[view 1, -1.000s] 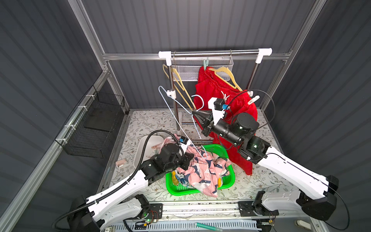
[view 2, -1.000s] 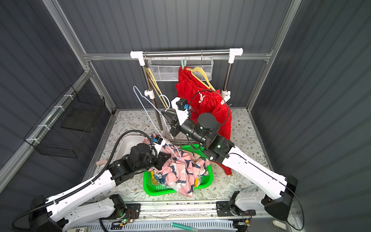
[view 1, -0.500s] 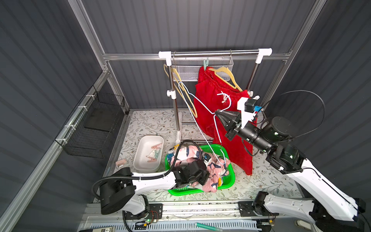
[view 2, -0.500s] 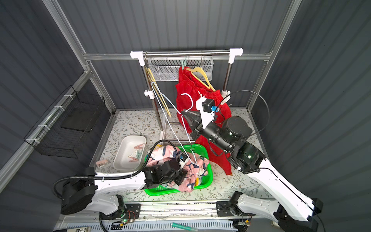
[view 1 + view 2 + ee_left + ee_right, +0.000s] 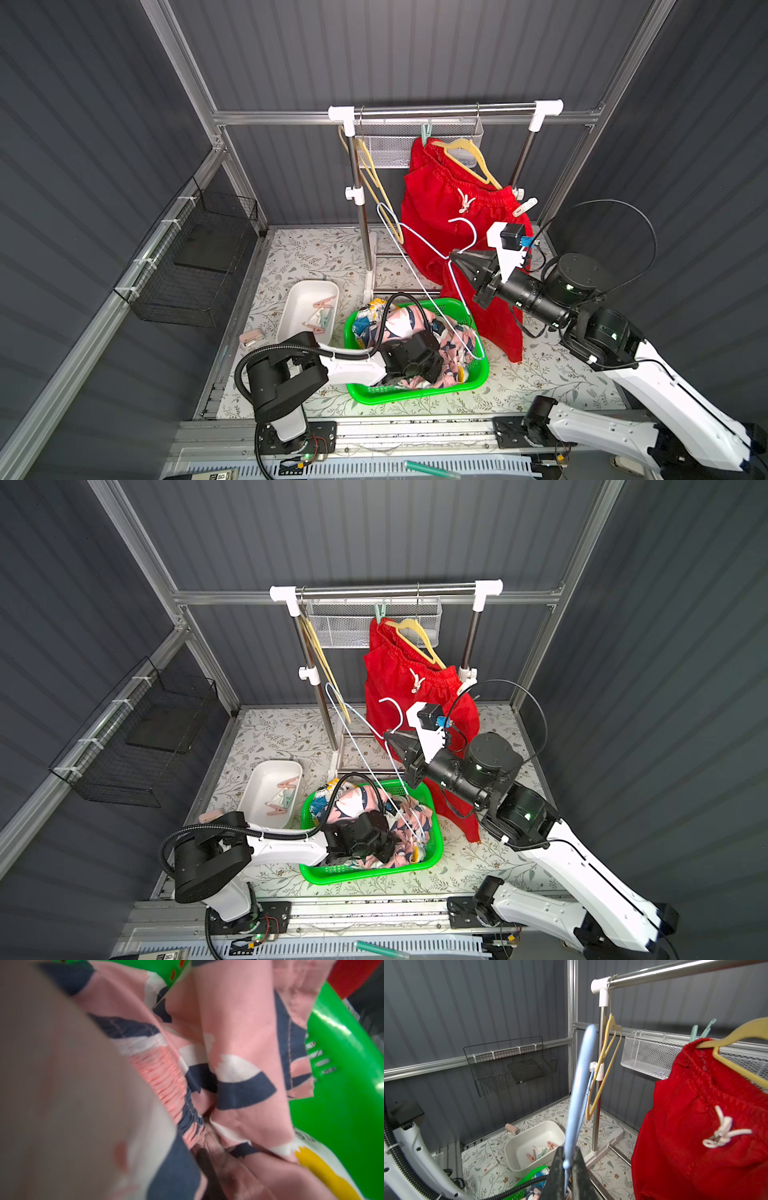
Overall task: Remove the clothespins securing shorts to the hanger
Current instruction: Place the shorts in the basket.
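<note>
Grey ribbed-panel enclosure, floral-print tabletop [image 5: 316, 257]; contents as follows.

1. Clothes rail [image 5: 444, 111], far centre. Red shorts [image 5: 440, 216] hang tilted from a yellow hanger [image 5: 469, 156] at its right part. They are pegged by a mint clothespin [image 5: 424, 134] at the high waistband corner and a white clothespin [image 5: 527, 205] at the low right corner.
2. Green basket [image 5: 415, 390], near centre. It holds pink bird-print shorts [image 5: 453, 345] over a white yellow-blue print pair [image 5: 368, 316].
3. White tray [image 5: 299, 299], left of the basket, holds loose pink and mint clothespins [image 5: 322, 316].
4. Right gripper [image 5: 568, 1164], raised right of centre, is clamped on a pale blue wire hanger [image 5: 581, 1084]. The hanger's low end hangs above the basket, clear of the pink shorts.
5. Left gripper [image 5: 419, 361] sits low in the basket against the pink shorts. Fabric hides its jaws, so whether they are parted or closed cannot be told.

Hazards, as judged:
- The thin wire may pivot or slip in the right jaws.
- The hanger's low end may snag the pink fabric or the left arm's cable and drag cloth out of the basket.
- The swinging hanger may strike the red shorts.
- With one peg off, the tilted red pair may slide down its hanger and drop.
</note>
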Controlling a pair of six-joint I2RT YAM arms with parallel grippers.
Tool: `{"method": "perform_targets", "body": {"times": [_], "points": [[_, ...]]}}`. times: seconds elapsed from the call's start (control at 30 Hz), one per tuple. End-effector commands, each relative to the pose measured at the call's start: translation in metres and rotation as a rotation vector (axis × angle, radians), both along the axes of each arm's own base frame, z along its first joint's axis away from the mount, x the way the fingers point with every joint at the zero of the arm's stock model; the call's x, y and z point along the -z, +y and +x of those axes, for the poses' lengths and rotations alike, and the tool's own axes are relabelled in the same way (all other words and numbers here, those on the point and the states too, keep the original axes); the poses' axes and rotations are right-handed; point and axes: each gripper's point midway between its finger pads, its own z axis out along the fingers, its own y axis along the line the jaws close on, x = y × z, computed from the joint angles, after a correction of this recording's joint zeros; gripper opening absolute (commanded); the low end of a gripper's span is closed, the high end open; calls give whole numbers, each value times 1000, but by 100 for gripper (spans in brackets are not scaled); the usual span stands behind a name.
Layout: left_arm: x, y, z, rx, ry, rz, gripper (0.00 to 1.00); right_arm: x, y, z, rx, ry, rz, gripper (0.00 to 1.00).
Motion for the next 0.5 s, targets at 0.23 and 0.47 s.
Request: {"method": "perform_targets", "body": {"times": [0.23,0.47], "points": [[-59,46,-10,-66,4,9,74,28,-2,-21,-85,54,-60,0],[-92,91,-10,-206,18,-20,87,55,5,-25,-131,98,-99,0]]}}
